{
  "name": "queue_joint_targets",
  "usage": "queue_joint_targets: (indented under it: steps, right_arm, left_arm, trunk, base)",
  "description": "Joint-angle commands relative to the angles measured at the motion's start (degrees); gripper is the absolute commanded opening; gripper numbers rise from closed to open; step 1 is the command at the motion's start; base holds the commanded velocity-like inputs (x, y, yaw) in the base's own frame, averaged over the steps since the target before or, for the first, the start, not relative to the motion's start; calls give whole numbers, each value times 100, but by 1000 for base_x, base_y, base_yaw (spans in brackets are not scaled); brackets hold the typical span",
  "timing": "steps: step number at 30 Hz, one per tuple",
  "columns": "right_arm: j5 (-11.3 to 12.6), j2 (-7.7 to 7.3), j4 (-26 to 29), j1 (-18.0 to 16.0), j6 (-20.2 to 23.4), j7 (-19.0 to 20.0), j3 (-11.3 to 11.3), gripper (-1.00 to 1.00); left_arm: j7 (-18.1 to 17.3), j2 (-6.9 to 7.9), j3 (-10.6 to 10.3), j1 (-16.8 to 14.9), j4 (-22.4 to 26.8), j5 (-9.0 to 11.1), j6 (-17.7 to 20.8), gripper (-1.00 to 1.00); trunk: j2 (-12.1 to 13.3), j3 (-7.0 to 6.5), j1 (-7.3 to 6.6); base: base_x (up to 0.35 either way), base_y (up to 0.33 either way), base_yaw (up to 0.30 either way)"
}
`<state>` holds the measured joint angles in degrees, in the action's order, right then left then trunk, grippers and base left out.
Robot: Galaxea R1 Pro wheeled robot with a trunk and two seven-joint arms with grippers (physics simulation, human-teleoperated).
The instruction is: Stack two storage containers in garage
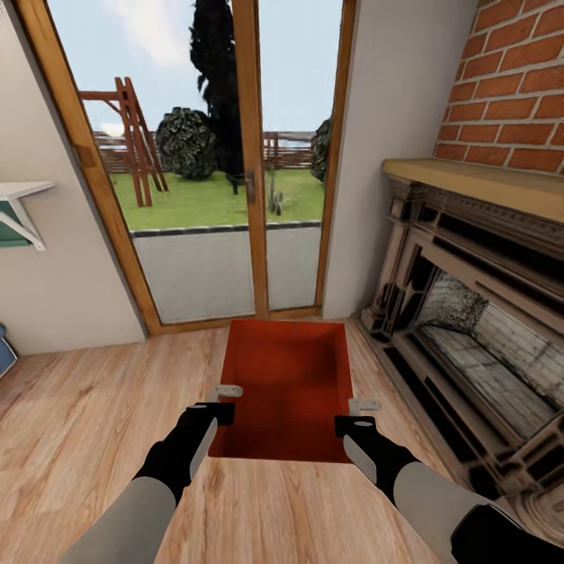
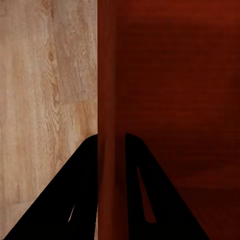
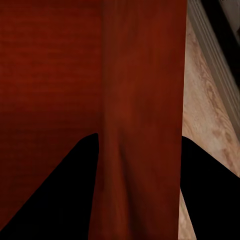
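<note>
Wood-plank flooring (image 1: 94, 423) is being shown beneath a red container (image 1: 286, 376) whose side walls are being clamped at nine o'clock by the left gripper (image 1: 225, 399) and three o'clock by the right gripper (image 1: 362, 413), contact being confirmed by the wrist views.

**Container between both arms, before the garden doors**

A storage container (image 1: 286, 384) is held centrally above the wood floor (image 1: 94, 423), directly in front of the garden doors (image 1: 211, 157). The left gripper (image 1: 223, 401) is set astride its left wall, the right gripper (image 1: 359, 415) astride its right wall. A fireplace (image 1: 470, 313) is found to the right, a wall shelf (image 1: 19, 207) to the far left.
</note>
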<state>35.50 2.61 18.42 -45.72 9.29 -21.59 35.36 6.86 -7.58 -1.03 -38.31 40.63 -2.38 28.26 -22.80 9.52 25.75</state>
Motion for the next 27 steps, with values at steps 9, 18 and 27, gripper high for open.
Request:
queue_joint_targets:
  steps: [9,18,27]
  right_arm:
    - [-201,-13,22,-7,47,-71,-73,-100]
    - [-201,-7,22,-7,48,-69,-73,-100]
    - [-201,-8,22,-6,50,-71,-73,-100]
  left_arm:
    - [166,2,153,-4,6,-184,57,-100]
    - [164,2,150,-7,6,-184,57,-100]
    - [166,2,155,-4,6,-184,57,-100]
  trunk:
    - [-12,-71,4]
    - [-12,-153,4]
    - [-12,-235,4]
  base:
    - [0,0,0]
    - [0,0,0]
    - [0,0,0]
